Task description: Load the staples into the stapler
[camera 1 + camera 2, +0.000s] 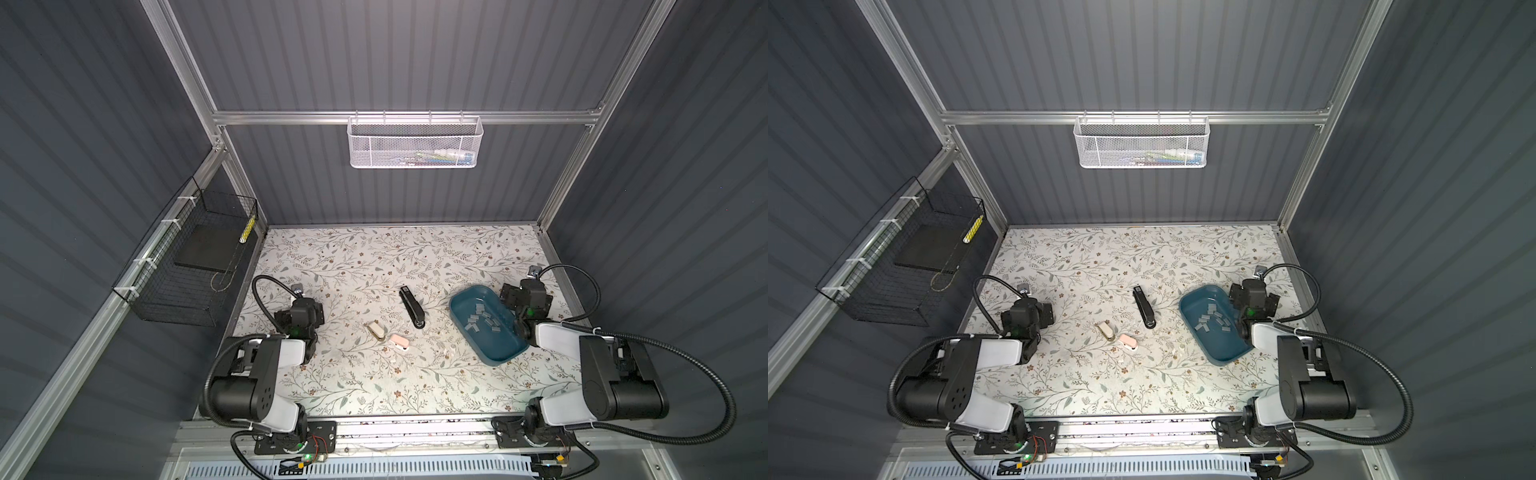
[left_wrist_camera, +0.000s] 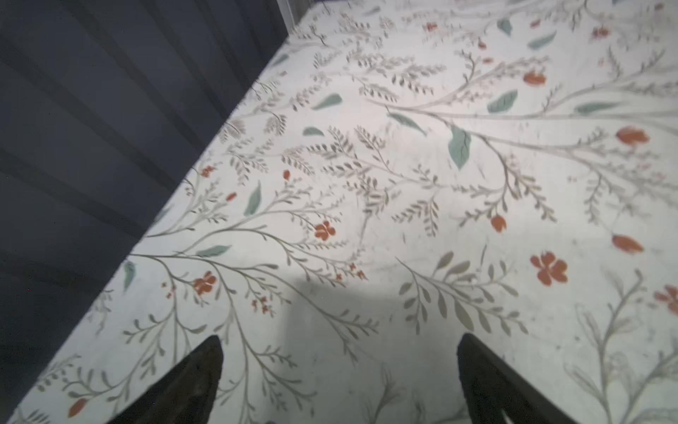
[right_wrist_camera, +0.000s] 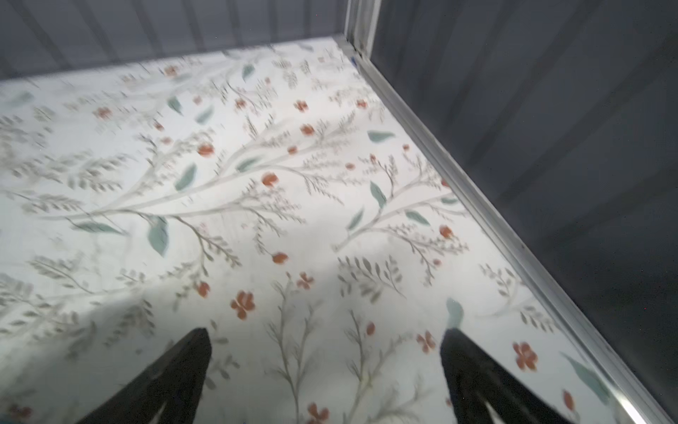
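A black stapler lies shut on the floral table near the middle. Several silver-grey staples lie loose in a blue tray to its right. My left gripper hangs open over bare table near the left wall, well left of the stapler. My right gripper is open too, with nothing between its fingers, just beyond the tray's back right rim. Neither wrist view shows the stapler or the staples.
A small beige stapler and a small pink one lie left of the black one. A black wire basket hangs on the left wall, a white mesh basket on the back wall. Metal frame rails border the table.
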